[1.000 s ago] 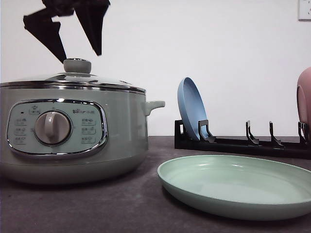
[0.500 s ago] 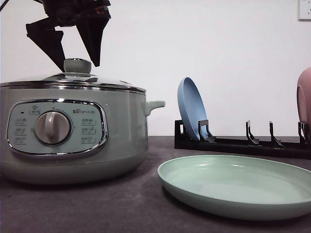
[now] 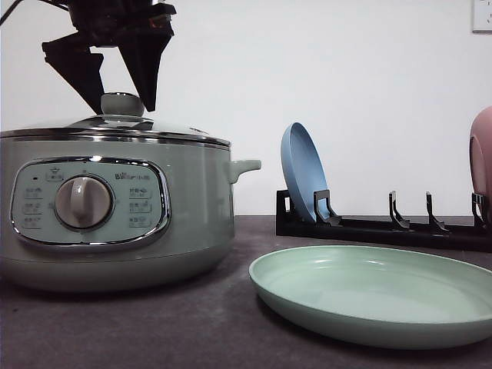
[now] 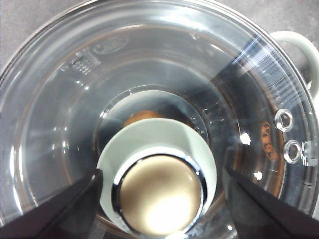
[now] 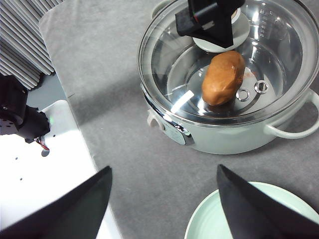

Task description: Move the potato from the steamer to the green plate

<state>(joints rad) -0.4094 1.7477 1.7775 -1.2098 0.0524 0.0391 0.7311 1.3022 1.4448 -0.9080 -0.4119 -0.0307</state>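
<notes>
Because the lid (image 5: 227, 59) still covers the steamer (image 3: 115, 211), hovers with left gripper (image 3: 115, 96) spread wide astride the knob (image 4: 160, 186), ready to lift. Below it, under glass, lies the potato (image 5: 223, 77) (green plate (image 3: 377, 296) waits off to the side).

The steamer (image 3: 115, 207) carried a small brand mark at the top right of its control panel (image 3: 91, 202), too small to read. Tiny icon labels flanked the knob (image 3: 83, 201), none legible. On the glass lid (image 4: 159, 114), faint embossed marks and an orange stamp near the vent holes stayed unreadable.
</notes>
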